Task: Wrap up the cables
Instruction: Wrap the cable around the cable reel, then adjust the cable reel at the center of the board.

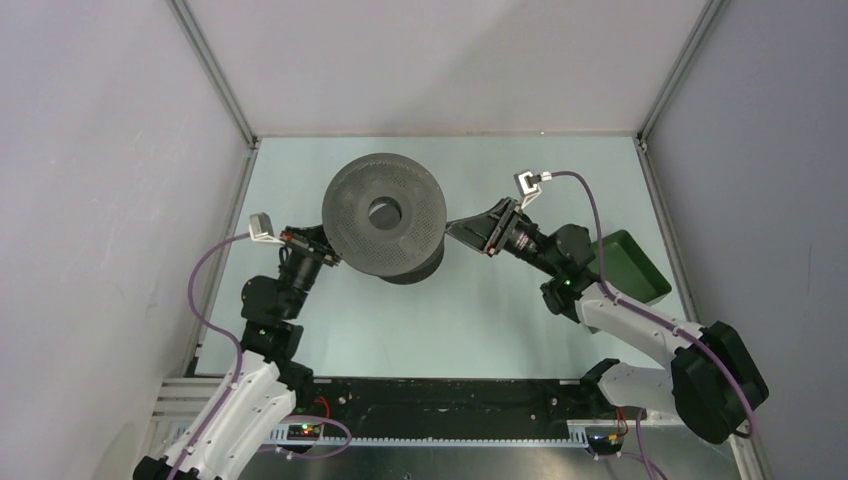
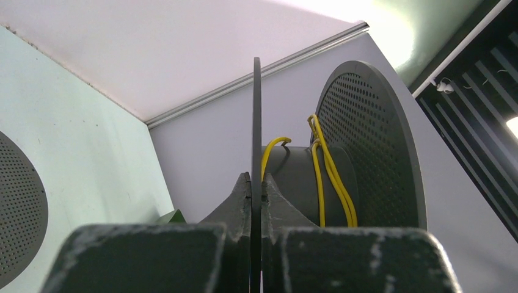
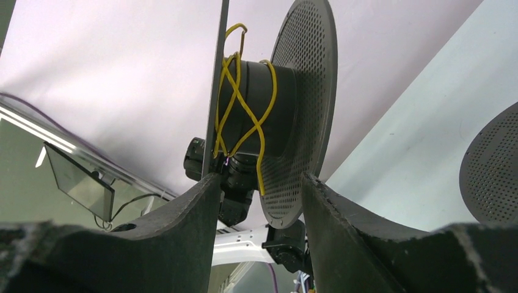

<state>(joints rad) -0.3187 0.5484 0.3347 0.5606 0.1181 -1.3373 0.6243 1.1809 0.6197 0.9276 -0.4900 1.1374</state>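
Note:
A dark grey spool [image 1: 385, 215] is held up over the middle of the table. My left gripper [image 1: 328, 250] is shut on the thin edge of one of its flanges [image 2: 256, 122]. The yellow cable [image 3: 244, 104] is wound in crossing loops round the spool's core, with a loose end [image 3: 259, 174] hanging down; it also shows in the left wrist view [image 2: 330, 177]. My right gripper [image 1: 468, 232] is open and empty just off the spool's right edge, and its fingers [image 3: 183, 232] stand wide apart short of the flanges. The red cable is out of view.
A second perforated dark grey disc lies on the pale green table [image 1: 470, 310], seen in the left wrist view [image 2: 18, 207] and the right wrist view [image 3: 488, 171]. A green tray [image 1: 630, 265] sits at the right edge. Grey walls enclose the table.

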